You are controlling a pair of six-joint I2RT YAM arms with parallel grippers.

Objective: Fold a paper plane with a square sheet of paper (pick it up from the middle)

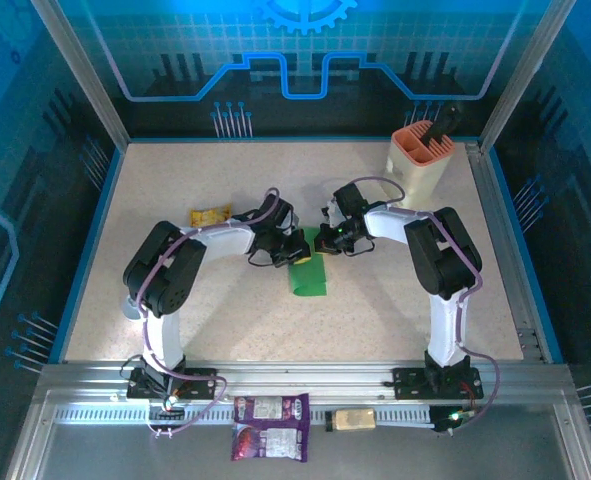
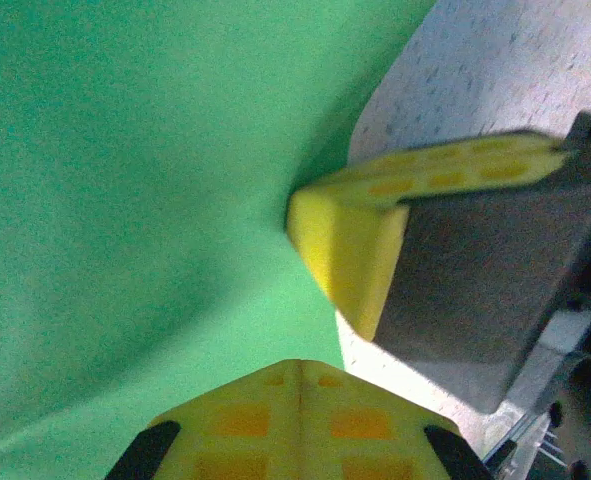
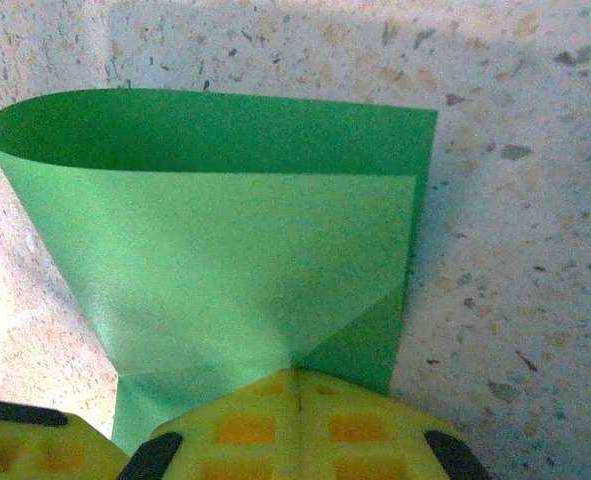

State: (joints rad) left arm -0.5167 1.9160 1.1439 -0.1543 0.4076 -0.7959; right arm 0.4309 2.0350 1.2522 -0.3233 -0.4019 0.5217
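Fingers (image 2: 245,420) of the left gripper (image 1: 295,250) are pressed tight together just above one edge of the square sheet of paper (image 1: 309,275). The right gripper (image 1: 325,240) pinches that same edge just beside them, its yellow pads (image 3: 245,430) squeezed on the paper. The green sheet is folded over on itself with a soft round bend at the other end, and it rests on the speckled table (image 1: 395,320) to the right of the yellow snack packet (image 1: 212,216), a bit nearer the arms' bases than the packet.
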